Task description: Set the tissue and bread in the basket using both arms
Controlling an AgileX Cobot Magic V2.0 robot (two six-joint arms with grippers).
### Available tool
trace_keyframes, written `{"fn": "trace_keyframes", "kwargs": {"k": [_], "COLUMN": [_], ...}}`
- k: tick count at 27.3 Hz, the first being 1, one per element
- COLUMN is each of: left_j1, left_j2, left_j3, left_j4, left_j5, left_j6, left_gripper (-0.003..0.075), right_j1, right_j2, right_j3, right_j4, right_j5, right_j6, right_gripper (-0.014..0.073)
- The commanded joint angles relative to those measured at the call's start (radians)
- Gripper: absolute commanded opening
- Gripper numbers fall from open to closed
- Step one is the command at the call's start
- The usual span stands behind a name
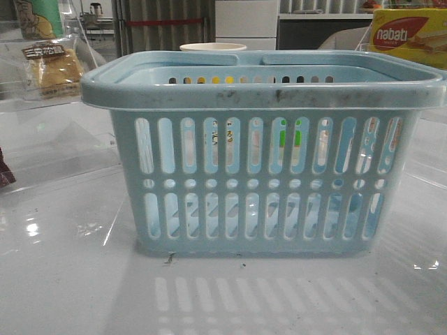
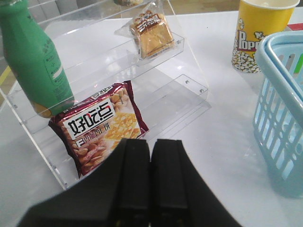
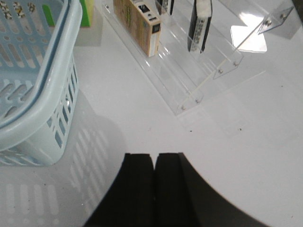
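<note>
Across the table's middle stands the basket (image 1: 262, 150), and through its slots nothing like bread or tissue shows — I judge neither item is in yet, so both pick-ups remain. Bread (image 2: 151, 34) sits on the upper step of a clear rack (image 2: 189, 87), left of the basket; the front view shows it clearly, and the left wrist view shows it plainly too. Tissue (image 3: 200, 26) seems to be the dark pack leaning on the right rack (image 3: 208, 80) — only the right wrist view shows it. Left gripper (image 2: 150, 146) and right gripper (image 3: 154, 163) are both closed, fingers together, holding nothing.
</note>
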Motion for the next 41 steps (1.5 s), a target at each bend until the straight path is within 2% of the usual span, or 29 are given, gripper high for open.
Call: {"fn": "trace_keyframes", "kwargs": {"k": [1, 4, 6, 8, 10, 16, 22, 29, 41], "left_j1": [-0.008, -0.008, -0.008, -0.008, -0.008, -0.008, -0.008, -0.008, -0.008], "left_j2": [0.019, 0.019, 0.019, 0.019, 0.019, 0.019, 0.019, 0.019, 0.019], "left_j3": [-0.026, -0.026, -0.026, -0.026, -0.026, -0.026, -0.026, -0.026, -0.026], "left_j4": [-0.007, -0.007, -0.007, -0.007, -0.007, -0.007, -0.007, -0.007, -0.007], "left_j5": [-0.065, -0.065, -0.071, -0.074, -0.076, -0.074, -0.074, -0.074, -0.074], "left_j6": [-0.006, -0.006, -0.006, -0.006, -0.006, -0.006, -0.006, -0.006, -0.006], "left_gripper": [0.0146, 0.0258, 0.0371, 0.0454, 0.0501, 0.0509, 0.0509, 0.0508, 0.0508], "right_j1": [-0.004, -0.004, -0.004, -0.004, -0.005, -0.056, -0.135, -0.14, -0.14], "right_j2": [0.044, 0.069, 0.09, 0.114, 0.14, 0.276, 0.498, 0.736, 0.977], "right_j3": [-0.029, -0.029, -0.029, -0.029, -0.03, -0.1, -0.275, -0.497, -0.713], "right_j4": [-0.022, -0.022, -0.022, -0.024, -0.027, -0.034, -0.034, -0.046, -0.051], "right_j5": [-0.049, -0.054, -0.06, -0.072, -0.092, -0.132, -0.131, -0.133, -0.138], "right_j6": [0.001, 0.001, 0.001, 0.001, 0.001, 0.001, 0.001, 0.001, 0.001], "right_gripper": [0.0258, 0.0423, 0.0517, 0.0575, 0.0597, 0.0593, 0.0593, 0.0593, 0.0593]}}
